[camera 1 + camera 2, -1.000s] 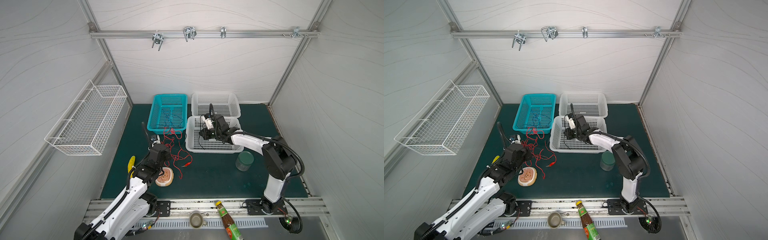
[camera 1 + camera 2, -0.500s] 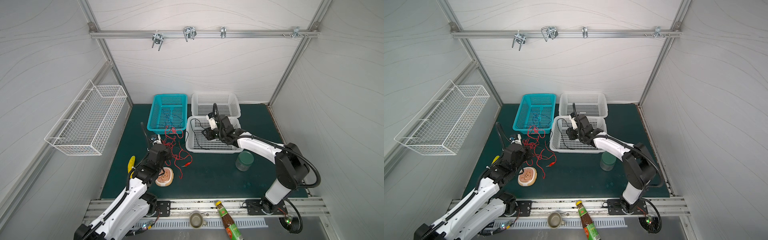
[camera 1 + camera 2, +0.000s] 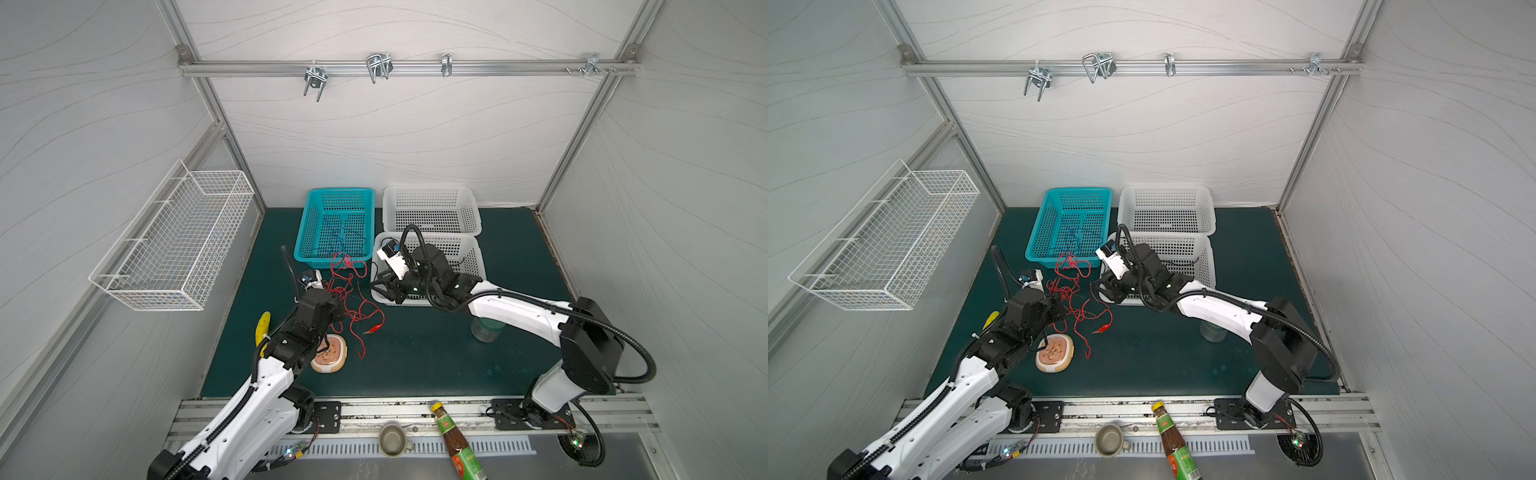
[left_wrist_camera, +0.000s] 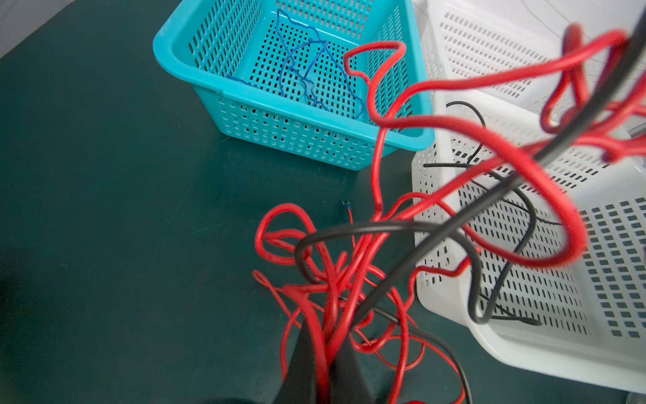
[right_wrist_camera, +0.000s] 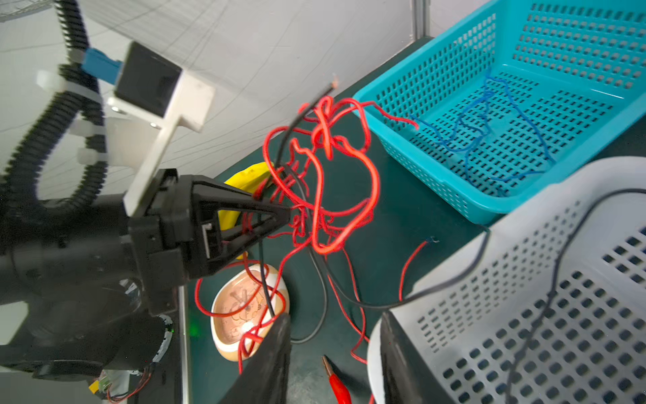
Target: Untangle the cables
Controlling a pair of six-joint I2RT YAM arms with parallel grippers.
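Observation:
A tangle of red cables (image 3: 348, 286) (image 3: 1070, 286) hangs from my left gripper (image 3: 338, 305) (image 4: 328, 335), which is shut on several red strands. A black cable (image 4: 419, 252) threads through the tangle (image 5: 325, 168) and runs over the rim into the near white basket (image 5: 524, 196). Thin blue cables (image 4: 307, 70) lie in the teal basket (image 3: 303, 245). My right gripper (image 3: 380, 291) (image 5: 335, 318) stands open at the near white basket's left front corner, one finger on each side of the rim, holding nothing. A red clip end (image 5: 337, 384) lies on the mat below it.
A second white basket (image 3: 473, 216) stands behind the near one. A banana (image 3: 262, 326) and a tan round toy (image 3: 330, 355) lie by the left arm. A green-lidded jar (image 3: 484, 328) sits under the right forearm. A bottle (image 3: 455, 440) and a cup (image 3: 392, 438) rest on the front rail.
My right gripper has opened and moved from inside the near white basket to its left front corner. The left gripper has kept still, holding the red tangle.

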